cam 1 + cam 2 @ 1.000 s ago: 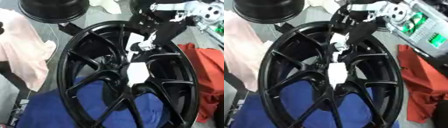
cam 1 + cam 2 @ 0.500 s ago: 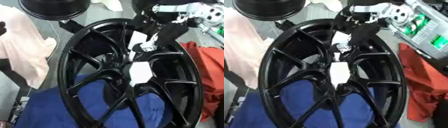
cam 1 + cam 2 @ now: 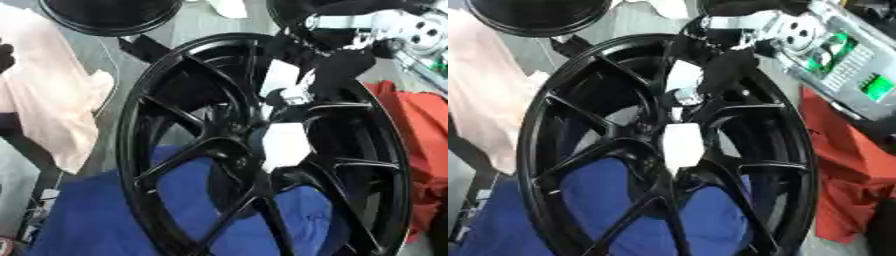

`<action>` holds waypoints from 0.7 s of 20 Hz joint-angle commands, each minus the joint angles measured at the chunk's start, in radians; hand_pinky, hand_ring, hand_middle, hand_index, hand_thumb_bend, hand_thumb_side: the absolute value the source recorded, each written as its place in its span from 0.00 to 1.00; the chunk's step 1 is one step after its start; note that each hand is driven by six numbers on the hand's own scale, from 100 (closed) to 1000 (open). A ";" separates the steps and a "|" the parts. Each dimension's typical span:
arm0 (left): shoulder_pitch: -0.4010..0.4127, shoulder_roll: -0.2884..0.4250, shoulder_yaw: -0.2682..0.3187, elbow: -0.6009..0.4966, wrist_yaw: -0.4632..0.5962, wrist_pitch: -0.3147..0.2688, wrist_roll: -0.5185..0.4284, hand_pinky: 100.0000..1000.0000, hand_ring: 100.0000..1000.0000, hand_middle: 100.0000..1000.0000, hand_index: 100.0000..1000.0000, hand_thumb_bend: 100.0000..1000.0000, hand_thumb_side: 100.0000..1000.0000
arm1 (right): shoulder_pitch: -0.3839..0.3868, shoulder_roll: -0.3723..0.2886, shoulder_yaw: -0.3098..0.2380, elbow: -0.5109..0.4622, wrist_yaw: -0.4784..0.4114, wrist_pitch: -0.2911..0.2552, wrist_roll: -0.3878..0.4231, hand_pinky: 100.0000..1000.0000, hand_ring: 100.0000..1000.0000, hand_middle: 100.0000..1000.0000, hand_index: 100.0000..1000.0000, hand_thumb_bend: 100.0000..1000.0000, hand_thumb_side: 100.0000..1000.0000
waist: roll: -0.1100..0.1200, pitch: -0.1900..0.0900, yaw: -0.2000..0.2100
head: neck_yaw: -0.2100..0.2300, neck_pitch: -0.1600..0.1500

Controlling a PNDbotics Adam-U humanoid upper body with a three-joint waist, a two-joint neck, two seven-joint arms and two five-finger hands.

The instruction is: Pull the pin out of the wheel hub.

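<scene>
Fingers (image 3: 284,95) of the right hand (image 3: 337,70) reach down from the upper right toward the centre of the wheel hub (image 3: 140,130), a black spoked wheel lying face up. Left eye view: the fingers are dark against dark spokes, so whether they are spread or pinching cannot be told. Just below them a white pin (image 3: 282,140) sits at the hub centre, its long axis running roughly up and down, its upper end toward the hand. A blue cloth (image 3: 105,215) lies under the wheel's lower part, a red cloth (image 3: 424,135) to the right, a pale pink cloth (image 3: 52,100) to the left.

Right eye view: the right hand (image 3: 724,65) again hangs directly above the pin (image 3: 682,142), with a small white-and-silver piece between them; contact between fingers and pin cannot be made out. A second black wheel (image 3: 535,17) lies at the top left, and a grey device with green panels (image 3: 850,75) at the right. The left hand shows in neither view, so the right is the nearer; the pull would probably run along the pin's axis, toward the hand.
</scene>
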 commanded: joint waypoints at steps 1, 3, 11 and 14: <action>-0.009 0.012 0.002 -0.015 -0.006 0.002 -0.001 0.82 0.71 0.62 0.73 0.07 0.76 | -0.010 -0.016 -0.013 0.005 0.010 0.012 0.008 0.68 0.71 0.74 0.82 0.45 0.24 | 0.007 -0.016 -0.001 | 0.001 -0.016; -0.009 0.012 0.002 -0.015 -0.006 0.001 -0.001 0.82 0.70 0.62 0.73 0.07 0.76 | -0.009 -0.016 -0.014 0.007 0.011 0.013 0.011 0.68 0.71 0.73 0.81 0.45 0.24 | 0.007 -0.015 -0.001 | 0.001 -0.016; -0.009 0.012 0.001 -0.015 -0.007 0.002 -0.004 0.82 0.70 0.62 0.73 0.07 0.76 | -0.007 -0.019 -0.014 0.005 0.018 0.029 0.023 0.64 0.63 0.64 0.77 0.43 0.25 | 0.010 -0.012 -0.004 | 0.000 -0.013; -0.009 0.011 0.000 -0.015 -0.007 0.002 -0.005 0.82 0.70 0.62 0.73 0.07 0.76 | -0.007 -0.017 -0.015 0.005 0.020 0.034 0.026 0.63 0.60 0.61 0.76 0.42 0.25 | 0.011 -0.011 -0.003 | -0.002 -0.014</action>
